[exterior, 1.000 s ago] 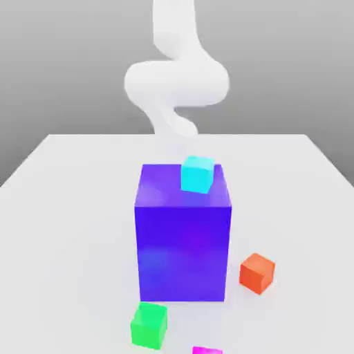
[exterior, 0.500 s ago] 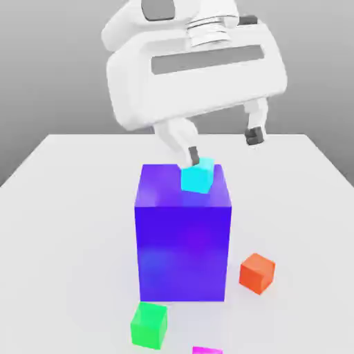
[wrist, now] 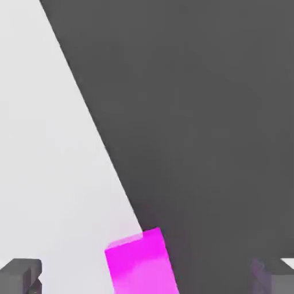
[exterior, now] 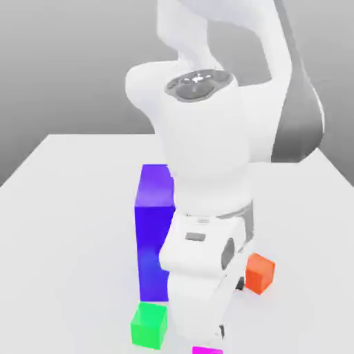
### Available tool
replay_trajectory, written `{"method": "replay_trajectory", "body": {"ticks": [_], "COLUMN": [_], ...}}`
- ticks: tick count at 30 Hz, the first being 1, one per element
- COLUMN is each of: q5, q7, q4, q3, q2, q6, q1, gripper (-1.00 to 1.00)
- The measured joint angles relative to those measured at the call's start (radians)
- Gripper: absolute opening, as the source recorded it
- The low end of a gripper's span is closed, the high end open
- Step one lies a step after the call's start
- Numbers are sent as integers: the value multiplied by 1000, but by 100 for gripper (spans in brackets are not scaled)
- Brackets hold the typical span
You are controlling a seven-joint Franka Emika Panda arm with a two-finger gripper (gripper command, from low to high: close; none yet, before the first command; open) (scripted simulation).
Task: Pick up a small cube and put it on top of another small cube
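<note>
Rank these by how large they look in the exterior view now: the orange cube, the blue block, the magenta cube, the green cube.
1. Blue block, partly hidden behind the arm
2. Green cube
3. Orange cube
4. Magenta cube, cut off by the picture's edge

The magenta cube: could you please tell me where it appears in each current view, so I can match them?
Exterior view: the magenta cube is cut off by the bottom edge, nearer the exterior view's right than the green cube.
Hand view: it lies between the two fingertips of the open gripper.
Shared landmark: the white tabletop.
</note>
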Motion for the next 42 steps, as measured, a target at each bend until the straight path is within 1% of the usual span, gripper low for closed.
{"method": "replay_trajectory", "body": {"ticks": [4, 6, 8, 9, 15, 19, 21, 32, 38, 42], "q5": [-83, -80, -54, -44, -39, -89, -120, -239, -273, -279], "q7": [-77, -106, -132, -140, -144, -108, -139, -670, -994, -1200], "q4": [-2, 10, 27, 33, 36, 10, -13, -157, -239, -288], "q3": [-9, 5, 36, 49, 54, 9, -4, 4, 6, 6], "q2": [85, 149, 225, 251, 264, 154, 99, -76, -161, -201], "q6": [52, 99, 156, 176, 183, 101, 69, 49, 50, 65], "q1": [9, -1, -26, -36, -40, -5, -6, -119, -173, -201], "gripper": [0, 0, 0, -100, -100, -100, -100, -100, -100, -100]}}
